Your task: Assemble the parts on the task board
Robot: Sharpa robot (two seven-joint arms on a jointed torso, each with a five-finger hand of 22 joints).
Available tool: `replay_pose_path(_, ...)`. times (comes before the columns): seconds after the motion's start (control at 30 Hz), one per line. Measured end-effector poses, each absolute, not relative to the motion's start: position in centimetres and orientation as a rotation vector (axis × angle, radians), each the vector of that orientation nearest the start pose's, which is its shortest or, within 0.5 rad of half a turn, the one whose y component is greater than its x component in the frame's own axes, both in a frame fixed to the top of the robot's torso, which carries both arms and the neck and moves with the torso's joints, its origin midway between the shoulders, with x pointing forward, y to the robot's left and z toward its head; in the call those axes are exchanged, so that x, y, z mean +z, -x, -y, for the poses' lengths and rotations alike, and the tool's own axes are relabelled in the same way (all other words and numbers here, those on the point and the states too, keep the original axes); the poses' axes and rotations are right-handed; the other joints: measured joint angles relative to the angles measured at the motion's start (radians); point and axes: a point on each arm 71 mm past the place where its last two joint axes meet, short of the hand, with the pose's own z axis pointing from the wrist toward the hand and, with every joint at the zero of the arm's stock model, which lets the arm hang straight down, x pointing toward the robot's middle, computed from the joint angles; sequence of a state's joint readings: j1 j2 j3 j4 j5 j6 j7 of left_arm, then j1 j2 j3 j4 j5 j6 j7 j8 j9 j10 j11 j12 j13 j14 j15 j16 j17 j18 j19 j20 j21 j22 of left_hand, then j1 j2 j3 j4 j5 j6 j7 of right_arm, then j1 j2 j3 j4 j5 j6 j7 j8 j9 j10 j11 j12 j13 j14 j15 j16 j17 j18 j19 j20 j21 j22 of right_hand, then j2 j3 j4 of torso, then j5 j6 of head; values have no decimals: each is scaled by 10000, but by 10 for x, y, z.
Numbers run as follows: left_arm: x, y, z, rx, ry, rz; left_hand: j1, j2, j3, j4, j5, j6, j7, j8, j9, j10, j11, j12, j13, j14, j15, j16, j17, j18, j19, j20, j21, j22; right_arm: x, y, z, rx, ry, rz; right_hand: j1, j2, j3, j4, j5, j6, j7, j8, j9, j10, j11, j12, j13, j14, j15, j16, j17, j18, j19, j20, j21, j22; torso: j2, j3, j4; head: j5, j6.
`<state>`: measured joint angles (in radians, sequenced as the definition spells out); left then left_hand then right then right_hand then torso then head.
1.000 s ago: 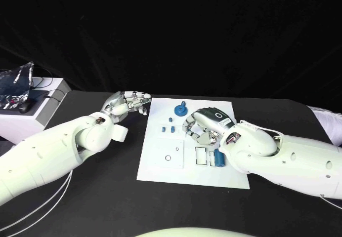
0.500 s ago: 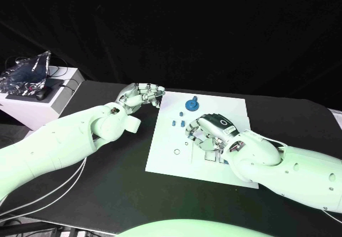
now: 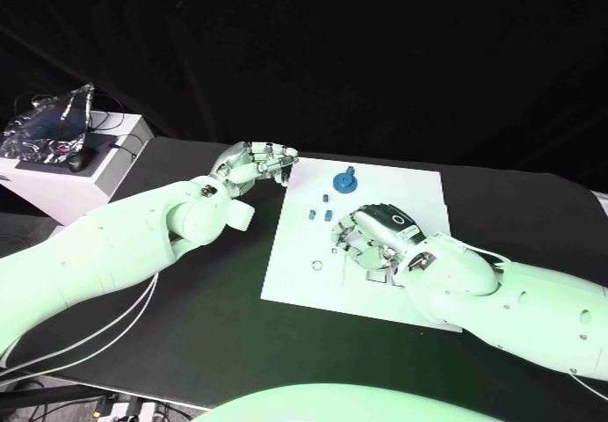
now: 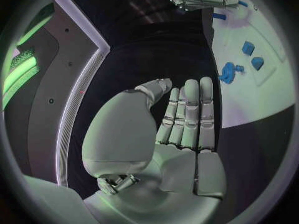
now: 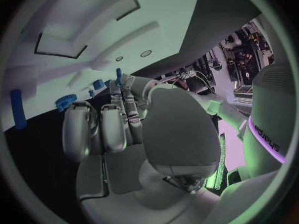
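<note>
Spanning the black tabletop, the white task board lies at the middle, under the two arms. Over the last second the camera has shifted, so the board's apparent slide is no real move. The genuine change is the right hand, which has come down from the board's far half to its middle and now hovers over the recessed slots there, fingers curled; whether they pinch a part cannot be told. That suggests a pick or placement is just beginning. The left hand stays off the board's far left corner, fingers pressed straight together, holding nothing. Visible parts: one blue round knobbed part near the far edge, and three small blue blocks just nearer.
</note>
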<state>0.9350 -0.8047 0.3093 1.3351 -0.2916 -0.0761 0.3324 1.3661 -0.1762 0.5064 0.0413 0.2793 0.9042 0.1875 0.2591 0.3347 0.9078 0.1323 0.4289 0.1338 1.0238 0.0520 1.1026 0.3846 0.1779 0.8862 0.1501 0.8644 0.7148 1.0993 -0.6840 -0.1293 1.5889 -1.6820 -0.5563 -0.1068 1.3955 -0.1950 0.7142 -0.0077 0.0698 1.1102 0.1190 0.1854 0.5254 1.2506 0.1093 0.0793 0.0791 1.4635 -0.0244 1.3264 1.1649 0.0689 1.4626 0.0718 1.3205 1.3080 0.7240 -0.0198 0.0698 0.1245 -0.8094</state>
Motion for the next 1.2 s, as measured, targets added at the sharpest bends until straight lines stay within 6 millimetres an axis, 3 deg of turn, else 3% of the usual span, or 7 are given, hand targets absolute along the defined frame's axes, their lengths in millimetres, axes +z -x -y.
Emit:
replay_pose_path(0.67, -202, -509, -248, -15953, 10035, -14256, 0, 0, 0, 0, 0, 0, 0, 0, 0, 1, 0, 0, -24, 0, 0, 0, -9, -1, 0, 0, -38, -16, -238, -424, 96, 8295, 3843, -14888, 0, 0, -5, -3, -7, 0, 0, 0, -2, -5, -5, 15, 0, 0, 0, 0, -5, -1, 0, 0, 0, -2, 1, -7, 6, 66, -161)
replay_pose_path(1.2, -202, -509, -249, -15938, 10022, -14268, 0, 0, 0, 0, 0, 0, 0, -1, 0, 1, 0, 1, -23, 0, 0, 0, -8, 0, 0, 0, -37, -15, -241, -423, 95, 8277, 4012, -15016, 0, 0, -10, -5, -17, 0, 0, 0, -2, -6, -6, 16, 0, 0, 0, 0, -4, 0, 0, 0, 0, -4, -8, -7, 4, 83, -221)
